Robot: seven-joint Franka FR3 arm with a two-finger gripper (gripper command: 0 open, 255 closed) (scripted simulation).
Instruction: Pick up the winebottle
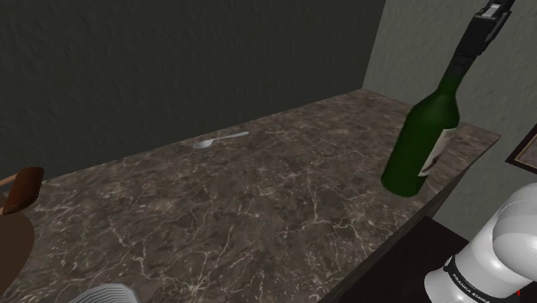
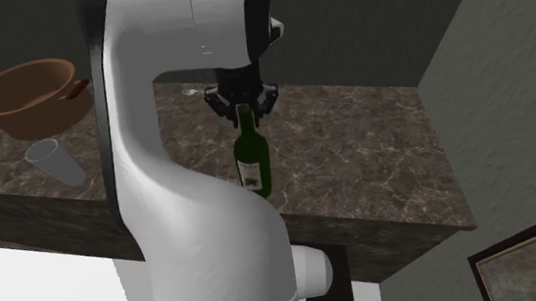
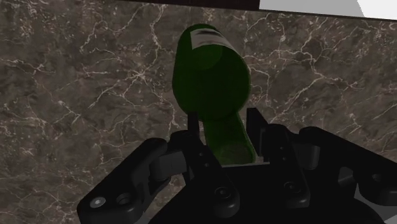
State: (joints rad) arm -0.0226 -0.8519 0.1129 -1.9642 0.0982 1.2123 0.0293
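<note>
We see the gripper [image 3: 222, 127] clenched on the neck of the winebottle [image 1: 426, 138]. In the wrist view its two black fingers [image 3: 253, 124] press the dark green neck from either side, and the bottle's shoulder and body swell out beyond them. The bottle is deep green with a pale label [image 1: 438, 148] on its side. It hangs neck-up from the claw over the dark veined marble counter [image 1: 258, 215], close to the counter's front edge and toward the end that meets the paler wall. In the shoulder view the bottle slants, with its neck leaning away from the counter's middle. We cannot tell whether that lean is the bottle's own or the camera's. We also cannot tell whether its base touches the counter or sits just above it. The white arm [image 2: 190, 180] rises in front of the counter and bends over it to the bottle. A small spoon [image 1: 219, 139] lies flat on the counter near its back edge, by the dark wall. At the counter's opposite end sits a brown bowl [image 2: 31, 94] with handles. A clear glass [image 2: 55, 159] is just beside the bowl, nearer the counter's front edge.
</note>
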